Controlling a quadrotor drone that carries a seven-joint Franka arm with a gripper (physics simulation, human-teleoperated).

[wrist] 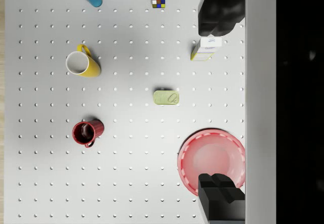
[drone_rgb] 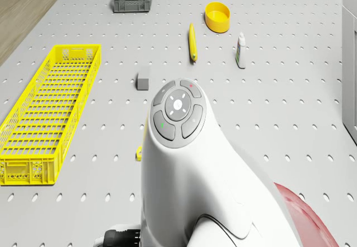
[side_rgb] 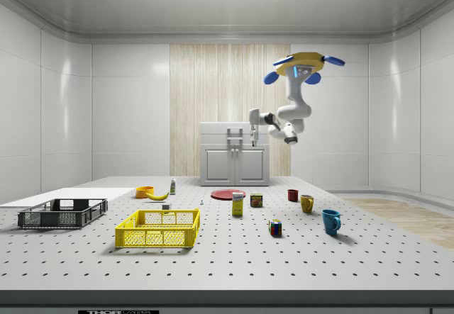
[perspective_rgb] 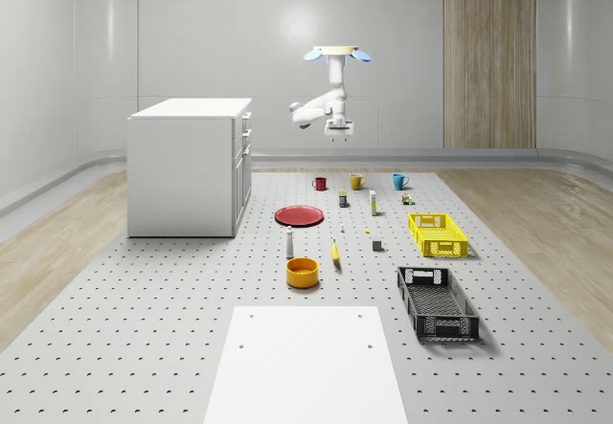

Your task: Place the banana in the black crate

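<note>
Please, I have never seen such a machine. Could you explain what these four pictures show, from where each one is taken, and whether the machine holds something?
This is a simulated flying drone with a white robot arm hanging beneath it. It hovers high above the grey perforated floor, over the mugs and the red round plate.

One picture looks down on the whole scene, one looks from the side, one from the drone's body, and one from the wrist.

The pincer is open and holds nothing.

On the floor lie the yellow banana, the black plastic crate, a yellow crate and an orange bowl.
</note>
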